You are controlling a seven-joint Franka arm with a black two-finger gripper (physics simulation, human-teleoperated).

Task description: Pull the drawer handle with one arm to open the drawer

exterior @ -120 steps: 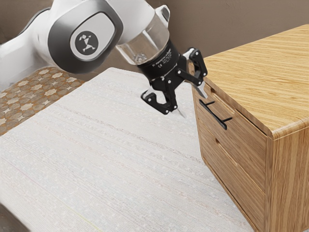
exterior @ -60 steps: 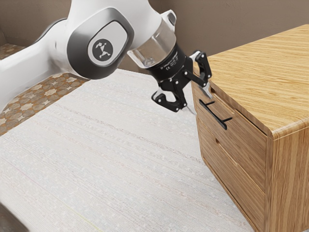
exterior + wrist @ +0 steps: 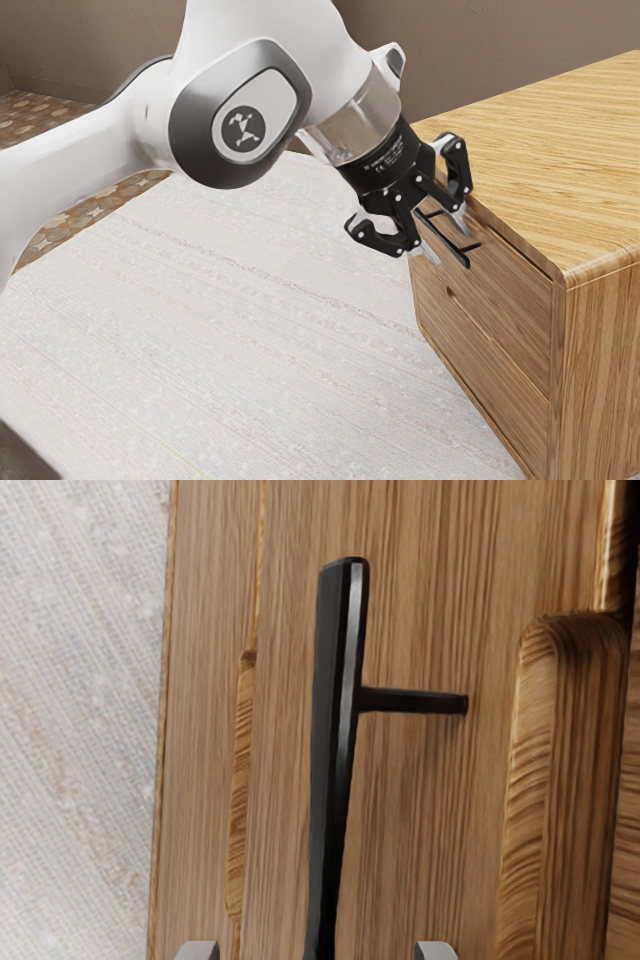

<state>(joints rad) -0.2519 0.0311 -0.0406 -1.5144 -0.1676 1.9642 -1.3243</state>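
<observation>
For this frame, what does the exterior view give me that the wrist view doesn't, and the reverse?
Exterior view: the white arm, the open gripper straddling the handle, the cabinet top and the lower drawer.
Wrist view: the post joining the handle to the drawer front, and two fingertips, one on each side of the bar and apart from it.
Both: the black handle, the drawer front and the pale table.
</observation>
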